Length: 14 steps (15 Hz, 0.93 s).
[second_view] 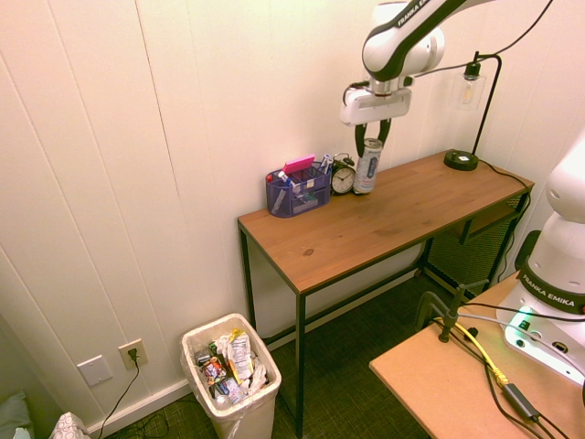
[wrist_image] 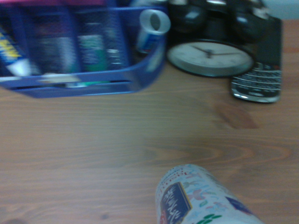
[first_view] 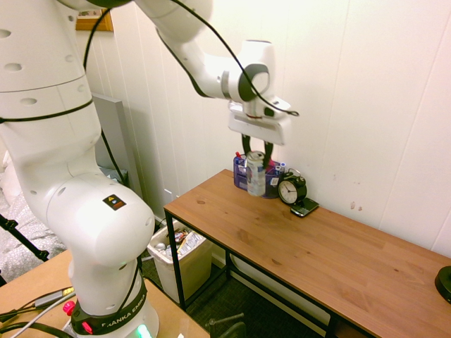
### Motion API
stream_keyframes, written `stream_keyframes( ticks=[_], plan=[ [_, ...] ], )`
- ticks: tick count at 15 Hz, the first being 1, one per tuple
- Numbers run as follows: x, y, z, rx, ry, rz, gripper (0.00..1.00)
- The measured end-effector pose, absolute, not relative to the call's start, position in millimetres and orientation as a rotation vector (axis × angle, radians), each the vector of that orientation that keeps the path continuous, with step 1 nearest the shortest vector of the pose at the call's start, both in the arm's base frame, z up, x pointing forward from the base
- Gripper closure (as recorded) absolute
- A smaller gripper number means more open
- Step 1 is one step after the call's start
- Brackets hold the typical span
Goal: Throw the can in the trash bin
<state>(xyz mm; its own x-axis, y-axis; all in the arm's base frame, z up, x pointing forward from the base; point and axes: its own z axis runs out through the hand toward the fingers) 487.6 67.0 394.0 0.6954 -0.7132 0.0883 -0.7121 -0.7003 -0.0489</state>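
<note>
We see our glossy white arm (first_view: 70, 183) of rounded segments, black cable along it, "FRANKA EMIKA" on the base, hand (first_view: 255, 156) with dark fingers.

White panelled wall (second_view: 183, 119) behind a wooden desk (second_view: 384, 219) on black metal legs; dark carpet (second_view: 338, 393) beneath; a black lamp (second_view: 471, 110) at the desk's end. An outlet (second_view: 133, 353) sits low on the wall.

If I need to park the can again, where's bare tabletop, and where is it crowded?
The hand holds the can clear of the table. The front and the long stretch toward the lamp base are bare. The back corner is crowded: organizer, clock, phone.
</note>
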Motion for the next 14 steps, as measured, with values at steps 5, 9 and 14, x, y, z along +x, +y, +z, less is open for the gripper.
stream_keyframes(
  ticks=[5, 9, 14],
  plan=[
    [475, 248, 422, -3.027, 1.041, -0.243, 1.00],
    [487, 362, 365, -3.139, 0.932, -0.194, 1.00],
    [507, 431, 287, -3.124, 0.832, 0.011, 0.00]
  ],
)
